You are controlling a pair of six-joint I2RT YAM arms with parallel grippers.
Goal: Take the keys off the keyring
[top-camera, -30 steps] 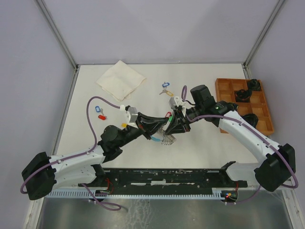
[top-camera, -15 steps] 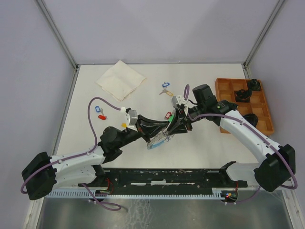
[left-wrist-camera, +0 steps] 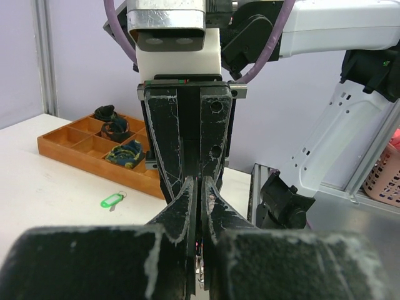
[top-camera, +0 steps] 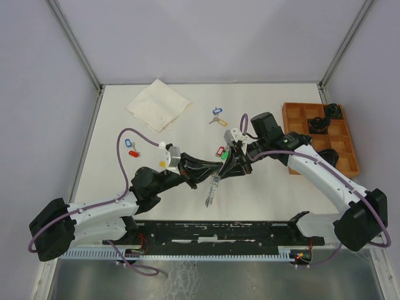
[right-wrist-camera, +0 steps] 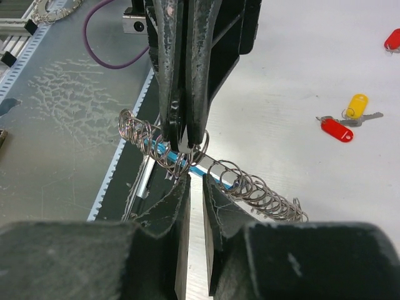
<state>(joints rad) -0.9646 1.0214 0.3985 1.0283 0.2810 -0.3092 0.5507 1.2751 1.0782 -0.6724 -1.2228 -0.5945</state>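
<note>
The keyring (top-camera: 213, 190) dangles above the near middle of the tabletop (top-camera: 262, 194), its upper coils and blue band clenched in the left fingers (right-wrist-camera: 170, 75). The right fingers (right-wrist-camera: 164, 209) meet them tip to tip, nearly together at the coils; whether they grip cannot be told. Beyond lie loose tagged keys (top-camera: 217, 119), and farther left a folded cloth (top-camera: 158, 104).

Obstacles — tray (top-camera: 294, 105) right, cloth (top-camera: 158, 104) left

Overhead view faces down on the desk (top-camera: 187, 131); both close wrist views face each other's jaws.
</note>
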